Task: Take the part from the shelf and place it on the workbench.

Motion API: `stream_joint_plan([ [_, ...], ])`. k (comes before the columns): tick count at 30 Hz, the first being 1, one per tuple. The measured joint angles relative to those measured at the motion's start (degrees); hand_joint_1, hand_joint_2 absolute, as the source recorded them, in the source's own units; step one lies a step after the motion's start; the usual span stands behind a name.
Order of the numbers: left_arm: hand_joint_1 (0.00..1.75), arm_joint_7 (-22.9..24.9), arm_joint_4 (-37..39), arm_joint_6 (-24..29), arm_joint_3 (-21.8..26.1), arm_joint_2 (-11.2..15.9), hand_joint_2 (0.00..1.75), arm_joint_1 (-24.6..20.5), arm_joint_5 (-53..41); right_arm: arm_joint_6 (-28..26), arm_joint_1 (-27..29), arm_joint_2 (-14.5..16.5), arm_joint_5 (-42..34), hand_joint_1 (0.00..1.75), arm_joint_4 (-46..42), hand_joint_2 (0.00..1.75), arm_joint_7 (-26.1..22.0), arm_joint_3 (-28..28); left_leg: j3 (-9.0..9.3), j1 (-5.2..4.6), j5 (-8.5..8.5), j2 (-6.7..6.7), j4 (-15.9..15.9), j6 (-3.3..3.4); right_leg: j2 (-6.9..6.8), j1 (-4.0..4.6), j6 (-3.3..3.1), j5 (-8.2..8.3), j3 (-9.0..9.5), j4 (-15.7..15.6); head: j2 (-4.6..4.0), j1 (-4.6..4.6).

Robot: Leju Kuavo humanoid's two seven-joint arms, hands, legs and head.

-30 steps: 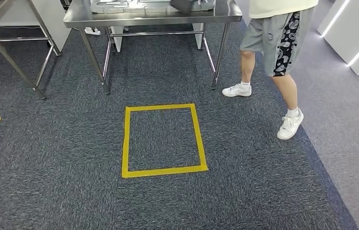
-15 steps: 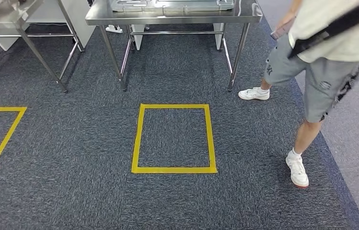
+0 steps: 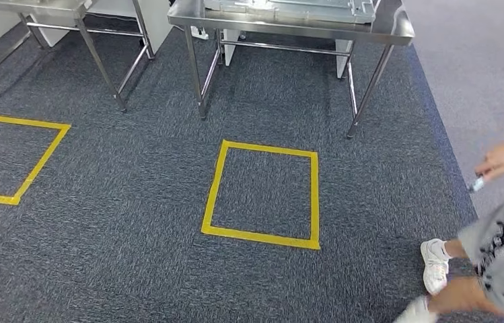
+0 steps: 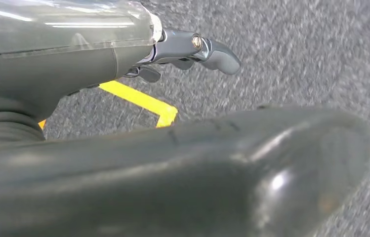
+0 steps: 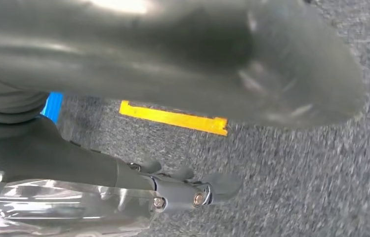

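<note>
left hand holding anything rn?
No. The left hand hangs over bare carpet, fingers stretched out with nothing between them.

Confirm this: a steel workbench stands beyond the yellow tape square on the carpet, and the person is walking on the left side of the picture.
Not quite. In the head view the person is at the right edge, not the left. The rest holds: the steel workbench stands beyond the yellow tape square on the carpet.

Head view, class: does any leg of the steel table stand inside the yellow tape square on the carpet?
No. The steel table has its legs on the carpet beyond the yellow tape square, which encloses only bare carpet.
</note>
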Motion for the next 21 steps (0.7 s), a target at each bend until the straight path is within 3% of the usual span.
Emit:
stream_joint_plan([
  [2,0.00,0.2,0.0,0.2,0.0,0.0,0.00,0.0,0.0,0.1,0.1,0.1,0.2,0.00,0.0,0.00,0.3,0.0,-0.35,-0.05,0.18,-1.09,0.1,0.15,0.99,-0.10,0.18,-2.97,-3.29,7.1,0.00,-0.01],
  [3,0.00,0.4,0.0,0.5,0.0,0.0,0.00,0.1,0.0,0.2,0.2,0.1,0.2,0.00,0.0,0.00,0.4,0.0,-0.46,-0.05,0.23,-1.71,0.2,0.11,1.12,-0.12,0.22,-2.96,-3.94,8.4,0.00,-0.01],
  [4,0.00,0.8,0.0,0.7,0.0,0.0,0.00,0.2,0.0,0.2,0.3,0.2,0.2,0.00,0.0,0.00,0.6,0.0,-0.53,-0.04,0.27,-2.37,0.3,0.04,1.23,-0.15,0.22,-1.83,-3.49,7.5,0.00,-0.01],
  [5,0.00,1.2,0.0,1.0,0.0,0.0,0.00,0.3,0.0,0.2,0.3,0.2,0.1,0.00,0.0,0.00,0.9,0.0,-0.57,-0.02,0.30,-3.05,0.4,-0.07,1.57,-0.20,0.14,0.12,-1.95,4.4,0.00,-0.01],
  [7,0.00,2.0,0.0,1.3,-0.1,0.0,0.00,0.3,-0.1,0.0,0.3,0.4,0.0,0.00,0.0,0.00,1.6,0.0,-0.86,-0.05,0.24,-4.27,0.9,-0.45,3.73,-0.35,-0.19,3.44,1.93,-3.6,0.00,-0.01],
  [9,0.00,2.7,0.0,1.5,-0.5,0.0,0.00,0.2,-0.1,-0.3,0.3,0.7,0.0,0.00,0.1,0.00,2.6,0.0,-1.35,-0.12,0.20,-5.26,1.2,-1.11,5.03,-0.27,-0.62,4.25,3.55,-7.3,0.00,-0.01],
  [11,0.00,3.9,0.0,2.0,-0.9,0.0,0.00,0.3,-0.2,-0.4,0.2,1.2,0.1,0.00,0.1,0.00,3.5,0.0,-1.69,-0.06,0.30,-6.15,1.2,-1.92,4.04,-0.13,-1.26,4.29,3.56,-7.5,0.00,-0.01],
  [12,0.00,4.6,0.0,2.3,-1.1,0.0,0.00,0.5,-0.2,-0.4,0.2,1.5,0.2,0.00,0.1,0.00,4.0,0.0,-1.94,0.01,0.07,-5.97,1.5,-2.22,3.45,-0.19,-1.71,4.42,3.63,-7.7,0.00,-0.01],
  [14,0.00,5.7,0.0,2.7,-1.6,0.0,0.00,0.7,-0.3,-0.5,0.3,1.9,0.2,0.00,0.2,0.00,4.5,0.0,-3.55,0.12,-2.17,-4.06,5.0,-2.65,2.17,-0.44,-2.50,4.68,3.69,-8.1,0.00,-0.05],
  [16,0.00,6.2,0.0,2.8,-2.1,0.0,0.00,0.7,-0.3,-0.5,0.5,2.1,0.2,0.00,0.2,0.00,4.7,0.0,-7.23,0.25,-6.22,-1.80,12.6,-3.04,0.75,-0.30,-2.84,4.65,3.61,-8.1,0.00,-0.10],
  [17,0.00,6.3,0.0,2.8,-2.3,0.0,0.00,0.7,-0.3,-0.5,0.6,2.2,0.2,0.00,0.2,0.00,4.8,0.0,-8.96,0.31,-7.63,-1.33,16.2,-3.26,0.01,-0.22,-2.85,4.61,3.58,-8.1,0.00,-0.09],
  [18,0.00,6.4,0.1,2.9,-2.5,0.0,0.00,0.8,-0.3,-0.5,0.7,2.3,0.2,0.00,0.2,0.00,4.8,0.0,-9.91,0.34,-8.00,-1.07,18.2,-3.42,-0.72,-0.17,-2.83,4.56,3.57,-8.1,0.00,-0.09],
  [19,0.00,6.5,0.1,2.9,-2.6,0.0,0.00,0.9,-0.3,-0.5,0.7,2.3,0.1,0.00,0.2,0.00,4.8,0.0,-9.68,0.36,-7.19,-0.88,17.8,-3.50,-1.38,-0.16,-2.77,4.50,3.61,-8.1,0.00,-0.09],
  [21,0.00,6.6,0.1,2.9,-2.9,0.0,0.00,1.0,-0.4,-0.6,0.7,2.4,-0.3,0.00,0.2,0.00,4.9,0.0,-6.00,0.39,-3.40,0.27,11.0,-3.44,-2.67,-0.15,-2.49,4.27,3.91,-8.0,0.00,-0.09],
])
